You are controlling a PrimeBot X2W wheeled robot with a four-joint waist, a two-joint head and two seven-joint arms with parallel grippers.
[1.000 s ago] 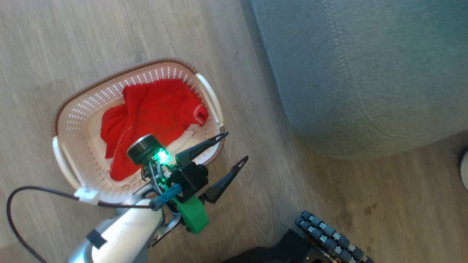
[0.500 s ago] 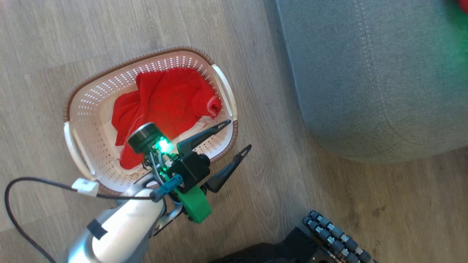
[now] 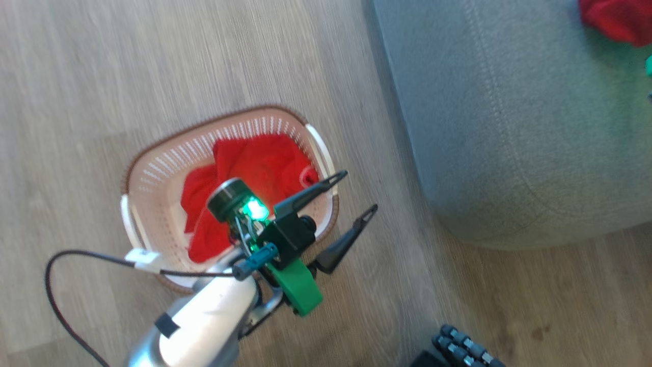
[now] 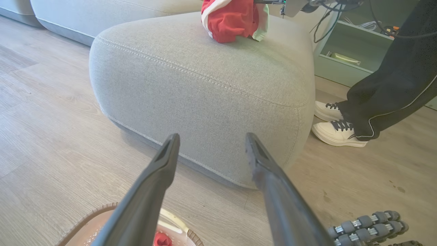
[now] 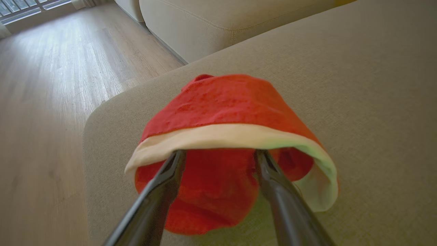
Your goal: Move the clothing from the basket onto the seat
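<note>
Lying: 1 garment in basket; 1 garment on seat.

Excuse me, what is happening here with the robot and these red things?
The robot is moving red clothing from the basket on the floor onto the grey seat. One red garment lies on the seat, draped over the tips of the right gripper, whose fingers stand apart. The second red garment lies in the basket. The left gripper hangs open above the basket's rim and holds nothing. A person stands beside the seat.
</note>
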